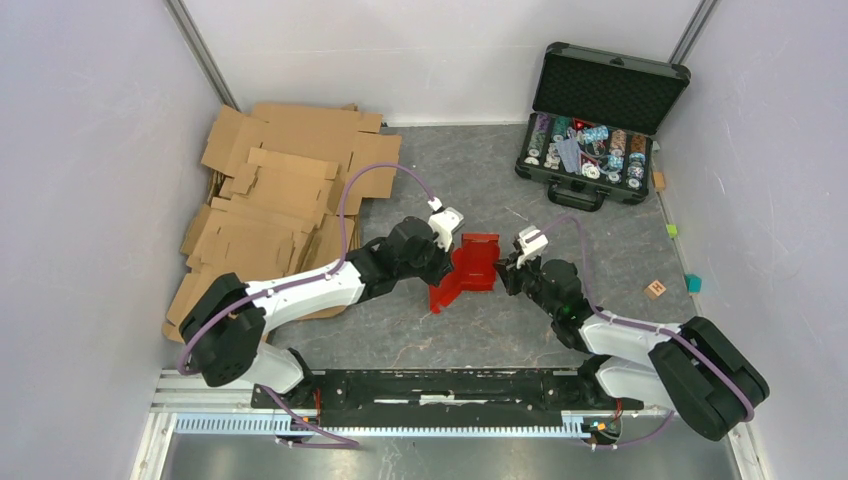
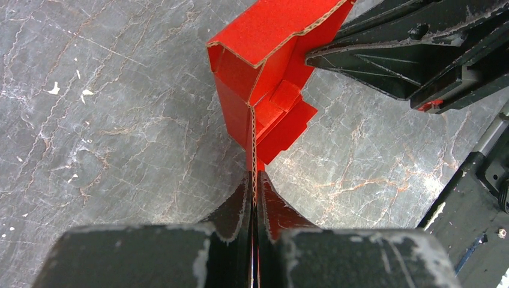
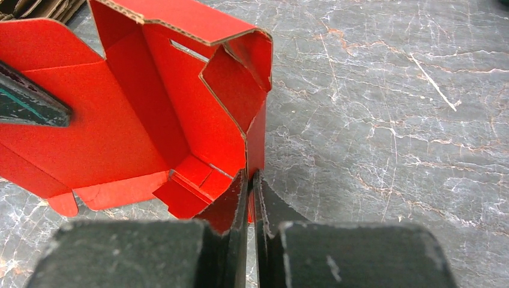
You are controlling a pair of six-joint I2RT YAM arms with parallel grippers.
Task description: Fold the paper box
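The paper box [image 1: 468, 268] is bright red paperboard, half folded, held between both arms at the table's middle. My left gripper [image 1: 447, 262] is shut on its left wall; in the left wrist view the fingertips [image 2: 255, 180] pinch the wall's thin edge of the paper box [image 2: 264, 66]. My right gripper [image 1: 503, 272] is shut on the right wall; in the right wrist view that gripper [image 3: 251, 179] clamps a standing panel of the paper box [image 3: 150, 114], whose inner flaps are partly raised.
A pile of brown corrugated cardboard sheets [image 1: 275, 200] lies at the back left. An open black case of poker chips [image 1: 598, 125] sits at the back right. Small blocks [image 1: 656, 289] lie near the right wall.
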